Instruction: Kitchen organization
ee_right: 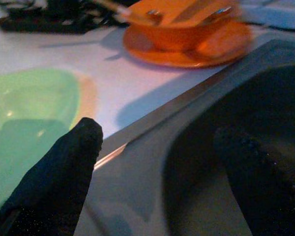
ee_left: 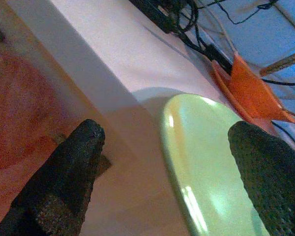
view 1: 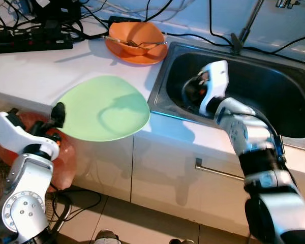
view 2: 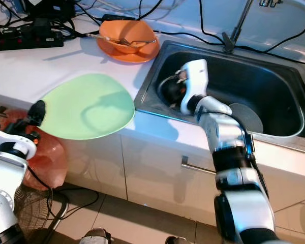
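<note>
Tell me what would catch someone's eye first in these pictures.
A large pale green plate lies at the front of the white counter, overhanging its edge, with the open left gripper just before its rim. Behind it, beside the steel sink, an orange bowl sits on an orange plate. The open right gripper hangs over the sink's left side.

desk [view 1: 51,71] white | near left: green plate [view 1: 104,109] | far: orange plate [view 1: 137,53] with bowl [view 1: 134,39] | far left: power strip [view 1: 30,40] | right: sink [view 1: 254,96]
</note>
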`<state>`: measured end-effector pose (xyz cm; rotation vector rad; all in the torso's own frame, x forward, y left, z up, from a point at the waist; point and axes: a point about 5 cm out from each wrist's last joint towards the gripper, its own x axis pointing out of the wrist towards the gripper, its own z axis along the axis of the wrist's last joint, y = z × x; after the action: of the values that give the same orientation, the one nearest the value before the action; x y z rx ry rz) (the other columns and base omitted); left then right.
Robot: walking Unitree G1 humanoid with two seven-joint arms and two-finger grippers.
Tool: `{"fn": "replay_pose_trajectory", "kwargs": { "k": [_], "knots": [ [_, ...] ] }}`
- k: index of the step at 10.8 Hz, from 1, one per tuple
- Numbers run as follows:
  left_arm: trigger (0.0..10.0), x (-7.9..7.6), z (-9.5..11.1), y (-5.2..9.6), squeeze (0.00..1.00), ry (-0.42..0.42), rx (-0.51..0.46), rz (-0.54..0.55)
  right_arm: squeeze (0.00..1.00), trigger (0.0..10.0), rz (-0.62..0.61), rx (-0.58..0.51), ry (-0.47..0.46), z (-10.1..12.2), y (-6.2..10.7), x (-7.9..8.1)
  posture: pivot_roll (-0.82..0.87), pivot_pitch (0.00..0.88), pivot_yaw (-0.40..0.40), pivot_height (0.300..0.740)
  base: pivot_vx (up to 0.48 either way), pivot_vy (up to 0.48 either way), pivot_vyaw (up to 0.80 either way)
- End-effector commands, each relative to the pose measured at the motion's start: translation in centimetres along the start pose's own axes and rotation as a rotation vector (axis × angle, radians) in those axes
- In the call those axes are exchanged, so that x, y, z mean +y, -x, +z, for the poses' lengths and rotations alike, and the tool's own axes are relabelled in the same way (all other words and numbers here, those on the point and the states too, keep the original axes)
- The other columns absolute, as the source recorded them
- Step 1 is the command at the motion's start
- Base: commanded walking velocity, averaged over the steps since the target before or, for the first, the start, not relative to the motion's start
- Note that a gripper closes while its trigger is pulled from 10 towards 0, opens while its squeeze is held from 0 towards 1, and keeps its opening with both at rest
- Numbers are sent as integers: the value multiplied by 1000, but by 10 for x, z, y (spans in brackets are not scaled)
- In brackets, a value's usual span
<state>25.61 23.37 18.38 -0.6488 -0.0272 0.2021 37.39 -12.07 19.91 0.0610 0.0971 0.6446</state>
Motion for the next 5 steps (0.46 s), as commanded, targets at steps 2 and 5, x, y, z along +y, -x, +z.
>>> {"fn": "replay_pose_trajectory", "kwargs": {
  "k": [2,5],
  "knots": [
    [10000,-11,-3,-1,0,28,25,-47,0,10000,158,60,61,-6,16,8,267,78,-51,740,0,0,0],
    [10000,-17,-9,-2,0,88,69,-82,0,10000,299,92,105,-4,36,12,255,78,-46,740,0,0,0]
  ]
}}
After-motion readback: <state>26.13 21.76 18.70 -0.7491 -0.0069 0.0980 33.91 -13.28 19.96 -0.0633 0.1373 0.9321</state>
